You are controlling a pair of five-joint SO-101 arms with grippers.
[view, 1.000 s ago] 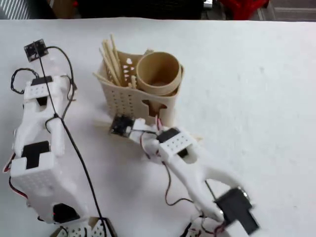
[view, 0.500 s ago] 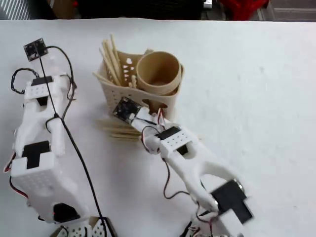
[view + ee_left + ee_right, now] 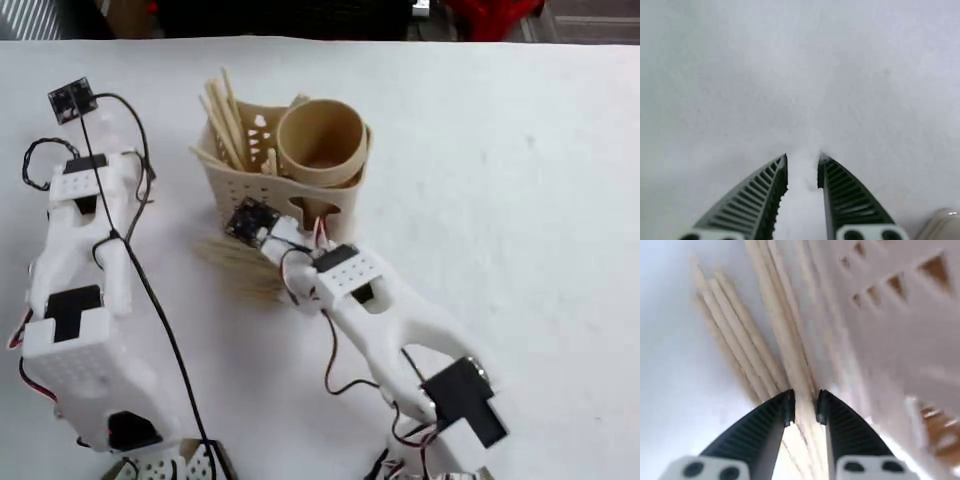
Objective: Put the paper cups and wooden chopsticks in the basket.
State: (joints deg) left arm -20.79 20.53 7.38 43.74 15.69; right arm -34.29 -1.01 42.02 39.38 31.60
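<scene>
Several loose chopsticks (image 3: 740, 335) lie flat on the worktop (image 3: 520, 180), just beside the near side of the basket (image 3: 250, 205), so it's the chopstick step. Right arm (image 3: 345, 285) is down over them, jaws barely apart around one stick, not clamped as far as I can tell. Left arm (image 3: 80, 250) sits by the left edge, jaws a crack open, holding nothing. Further back, the basket has the paper cups (image 3: 320, 145) and upright chopsticks (image 3: 225, 125). Next move, I reckon: pinch, lift, tip in.
</scene>
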